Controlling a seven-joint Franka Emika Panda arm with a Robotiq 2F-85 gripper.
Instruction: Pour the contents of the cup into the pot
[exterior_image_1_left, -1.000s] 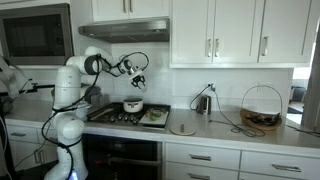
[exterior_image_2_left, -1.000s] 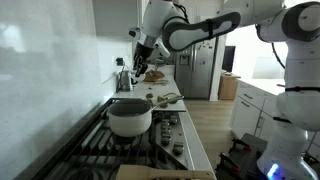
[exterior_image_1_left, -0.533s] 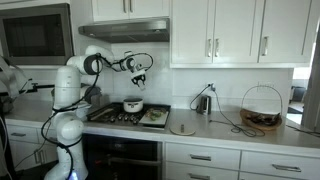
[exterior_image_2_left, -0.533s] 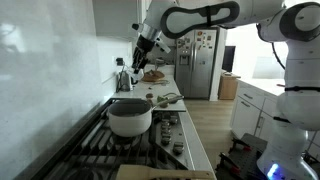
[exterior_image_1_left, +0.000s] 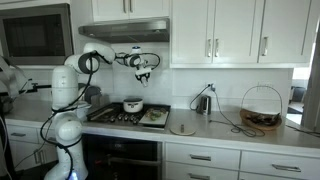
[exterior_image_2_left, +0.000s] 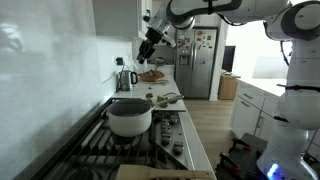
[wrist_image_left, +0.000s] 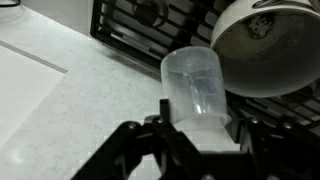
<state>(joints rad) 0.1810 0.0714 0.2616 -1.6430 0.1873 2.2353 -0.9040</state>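
Note:
The pot is a small whitish-silver round pot on the stove. It also shows in an exterior view and at the top right of the wrist view. My gripper is high above the stove, just under the range hood, and also shows in an exterior view. In the wrist view the gripper is shut on a clear plastic cup. The cup's mouth lies next to the pot's rim in the picture. I cannot tell what the cup holds.
Black stove grates and a pale countertop lie below. A flat round disc, a kettle and a wire basket stand along the counter. A fridge is at the far end.
My gripper has risen a little with the cup, from already high above the stove. The pot has not moved.

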